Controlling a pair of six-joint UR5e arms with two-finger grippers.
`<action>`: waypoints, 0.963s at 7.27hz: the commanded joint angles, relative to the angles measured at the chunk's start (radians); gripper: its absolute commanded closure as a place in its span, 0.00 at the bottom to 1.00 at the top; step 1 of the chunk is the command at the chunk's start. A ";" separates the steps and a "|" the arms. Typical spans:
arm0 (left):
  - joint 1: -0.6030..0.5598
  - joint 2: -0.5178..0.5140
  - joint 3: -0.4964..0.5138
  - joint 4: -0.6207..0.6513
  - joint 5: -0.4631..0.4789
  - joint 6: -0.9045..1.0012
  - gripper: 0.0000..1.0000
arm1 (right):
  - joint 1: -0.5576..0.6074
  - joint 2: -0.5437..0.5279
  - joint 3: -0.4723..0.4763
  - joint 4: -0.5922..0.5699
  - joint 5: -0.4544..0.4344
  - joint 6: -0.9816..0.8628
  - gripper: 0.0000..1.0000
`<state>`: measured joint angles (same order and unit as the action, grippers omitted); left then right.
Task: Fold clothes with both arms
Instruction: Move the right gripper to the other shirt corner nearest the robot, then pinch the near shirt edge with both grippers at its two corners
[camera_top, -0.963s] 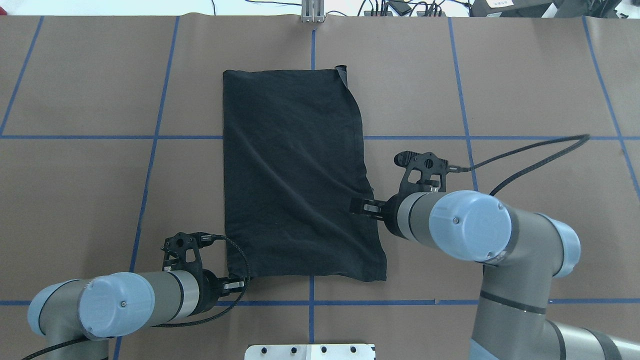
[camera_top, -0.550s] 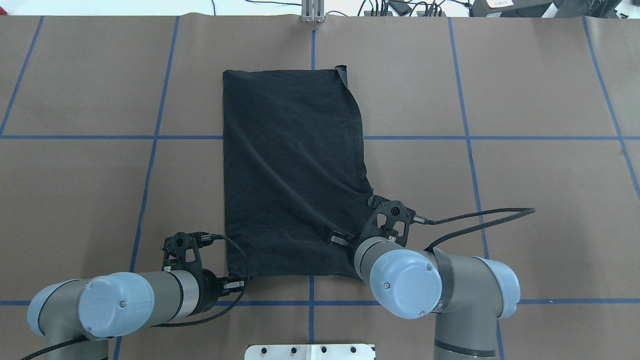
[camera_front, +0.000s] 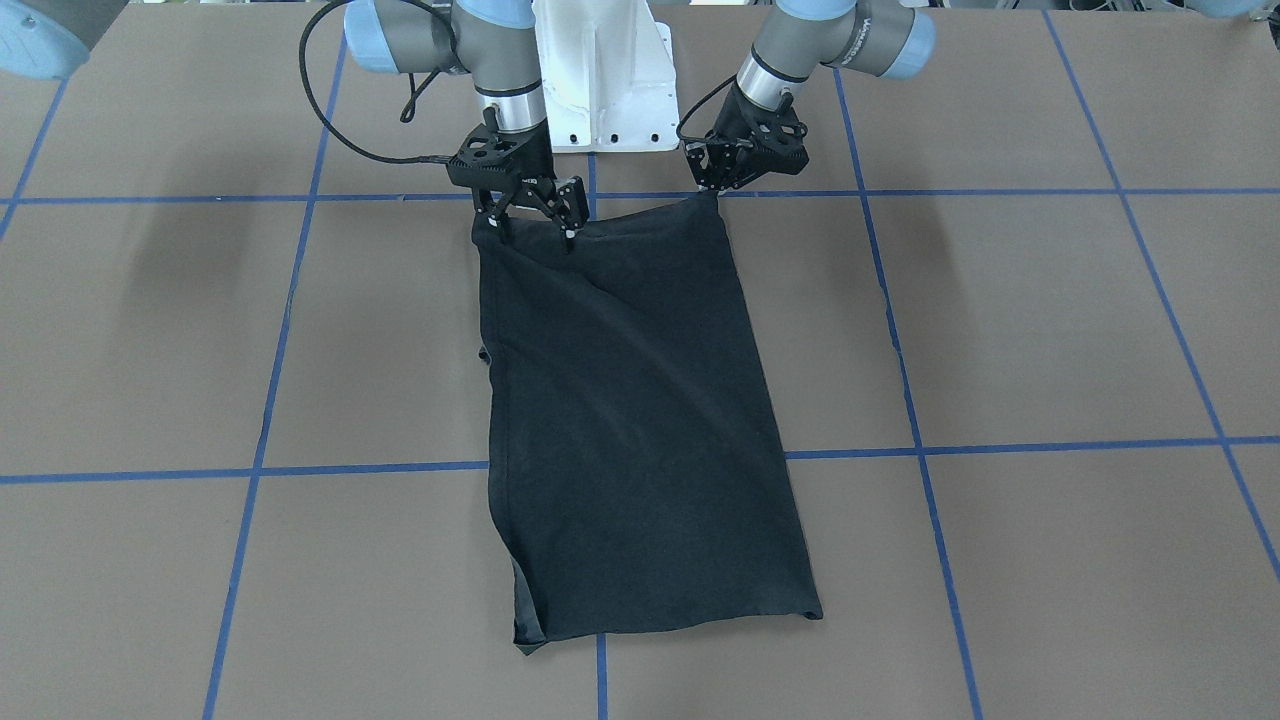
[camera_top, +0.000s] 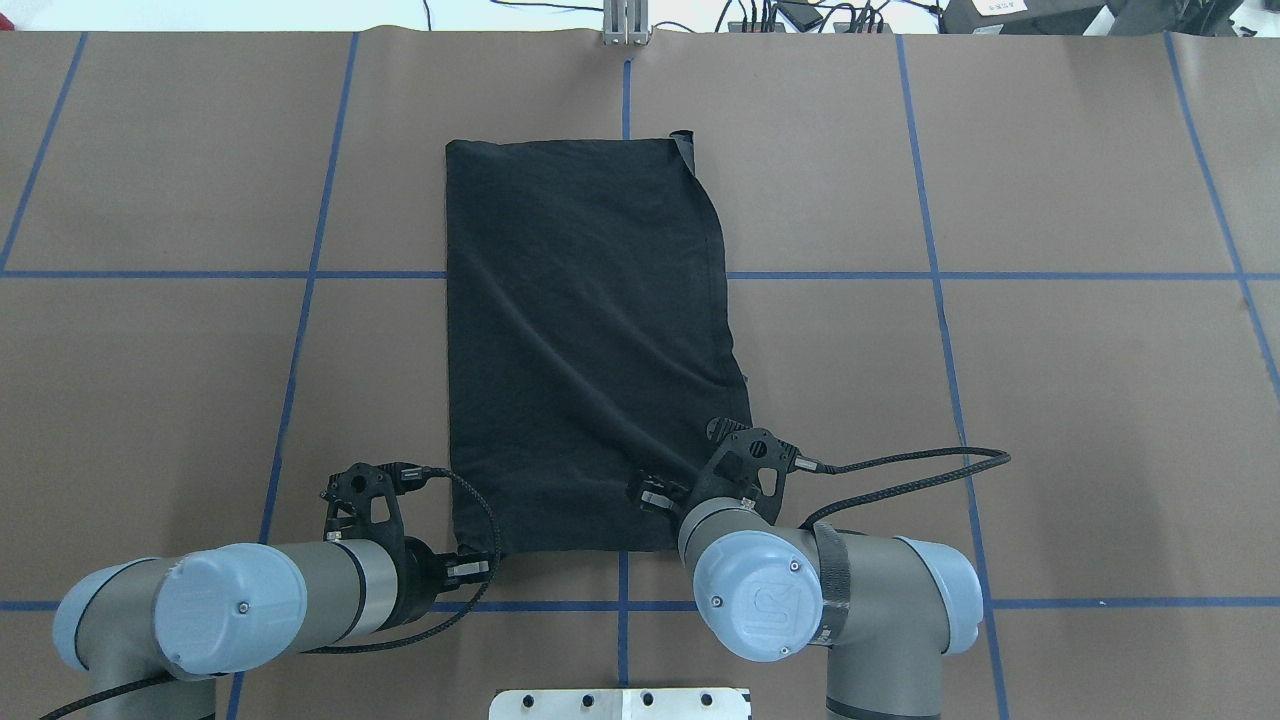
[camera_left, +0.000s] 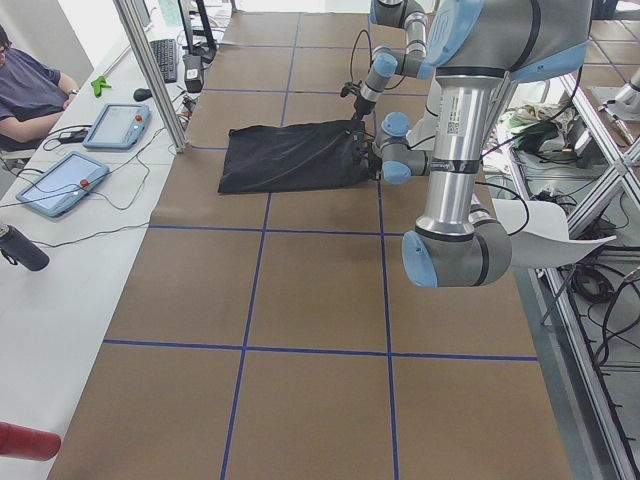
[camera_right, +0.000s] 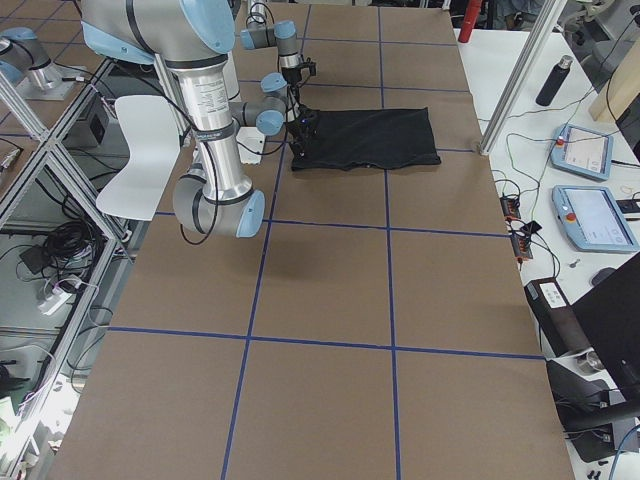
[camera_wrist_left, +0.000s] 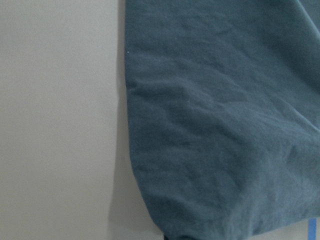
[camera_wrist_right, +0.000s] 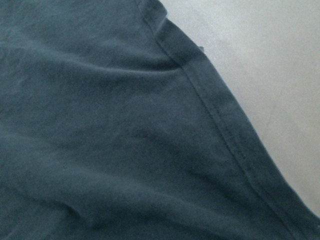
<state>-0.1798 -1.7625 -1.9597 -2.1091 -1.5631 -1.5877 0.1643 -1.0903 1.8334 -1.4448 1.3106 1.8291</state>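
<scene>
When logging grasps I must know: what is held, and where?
The left end effector pinches the shirt's robot-side corner; the right end effector is open.

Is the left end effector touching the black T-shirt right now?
Touching. In the front-facing view the black T-shirt corner rises to a peak inside the left end effector.

Black T-shirt (camera_top: 590, 340) flat on brown table (camera_top: 1050, 400)

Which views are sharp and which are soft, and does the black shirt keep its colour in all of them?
Overhead exterior: sharp, evenly lit, the T-shirt reads true black. Both wrist-mounted views: soft and very close; the cloth looks washed-out teal, the table pale grey. Exterior front-facing: sharp, with broad soft shadows on the table at both sides of the shirt.
</scene>
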 joint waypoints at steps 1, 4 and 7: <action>-0.001 0.000 -0.001 0.000 0.000 0.000 1.00 | -0.011 -0.003 0.000 -0.002 0.001 -0.004 0.03; -0.003 0.000 -0.001 0.000 0.000 0.000 1.00 | -0.032 -0.011 0.000 -0.002 -0.001 -0.004 0.03; -0.003 0.000 -0.002 0.000 0.000 0.000 1.00 | -0.032 -0.007 -0.002 -0.002 -0.002 0.005 0.56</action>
<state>-0.1834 -1.7626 -1.9609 -2.1092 -1.5631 -1.5877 0.1317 -1.0984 1.8318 -1.4465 1.3083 1.8308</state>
